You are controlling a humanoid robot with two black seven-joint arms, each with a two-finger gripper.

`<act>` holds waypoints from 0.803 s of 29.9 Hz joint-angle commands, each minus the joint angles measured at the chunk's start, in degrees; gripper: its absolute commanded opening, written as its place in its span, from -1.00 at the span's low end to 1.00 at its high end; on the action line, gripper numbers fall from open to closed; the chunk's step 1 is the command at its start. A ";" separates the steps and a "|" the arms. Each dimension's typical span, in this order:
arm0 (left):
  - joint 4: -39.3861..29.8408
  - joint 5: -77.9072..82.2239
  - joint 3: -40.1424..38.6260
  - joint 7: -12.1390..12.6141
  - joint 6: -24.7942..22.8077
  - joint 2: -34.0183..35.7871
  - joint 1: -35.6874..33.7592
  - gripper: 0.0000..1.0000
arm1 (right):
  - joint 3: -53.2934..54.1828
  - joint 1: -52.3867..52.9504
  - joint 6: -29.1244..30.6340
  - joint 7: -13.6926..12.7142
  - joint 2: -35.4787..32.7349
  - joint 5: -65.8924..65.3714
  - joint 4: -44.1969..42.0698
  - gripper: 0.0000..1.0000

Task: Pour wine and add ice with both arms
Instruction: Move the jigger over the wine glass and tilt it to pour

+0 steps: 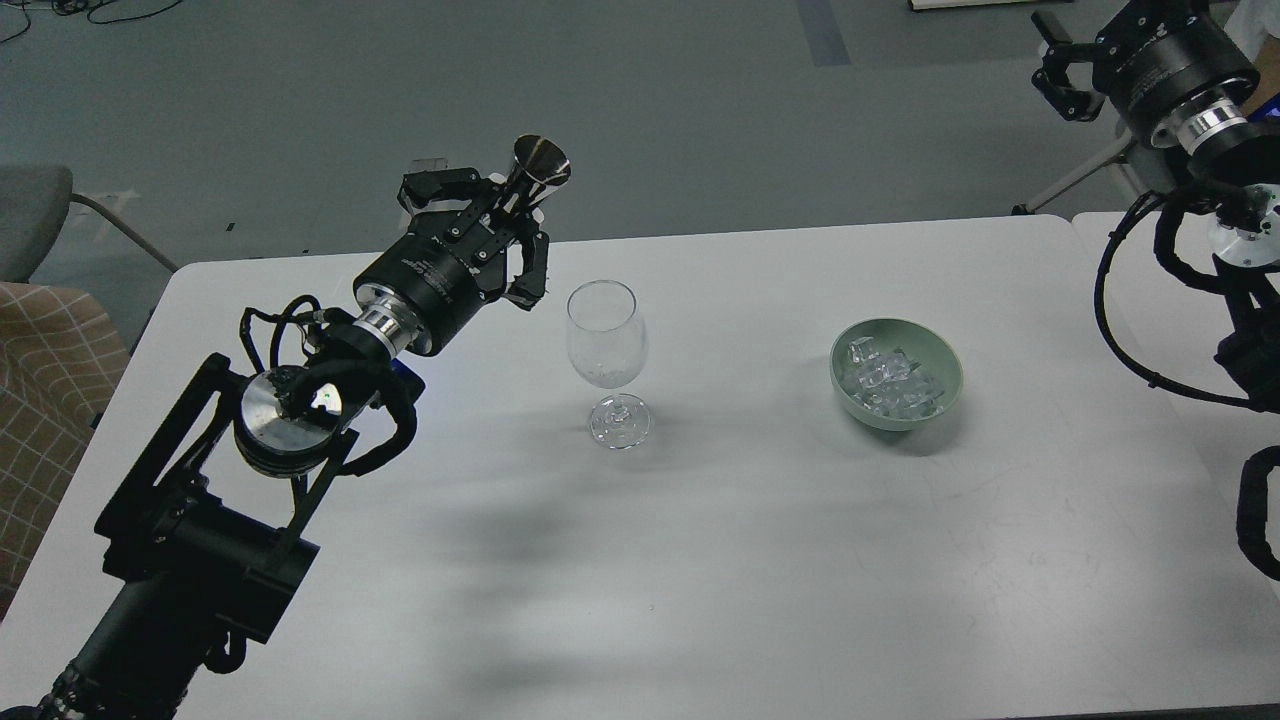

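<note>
The wine glass stood upright on the white table, appearing empty. Right of the glass, well apart, sat the pale green bowl with the ice heaped inside it. Just left of the glass and beyond its rim, the left gripper had its jaws closed on a small steel measuring cup, mouth tilted toward the glass. Far right of the glass, beyond the table, the right gripper hung; its jaws stood open.
</note>
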 commanded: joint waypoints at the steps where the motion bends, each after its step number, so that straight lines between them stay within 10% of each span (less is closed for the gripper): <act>1: 0.78 0.90 0.08 0.28 -1.39 0.82 -0.07 -1.00 | 0.08 -0.05 0.08 0.00 0.04 0.06 0.00 1.00; 24: 2.19 15.84 4.48 -0.68 -8.52 1.88 0.63 -1.00 | 0.00 -0.22 0.08 -0.09 -0.49 -0.03 1.15 1.00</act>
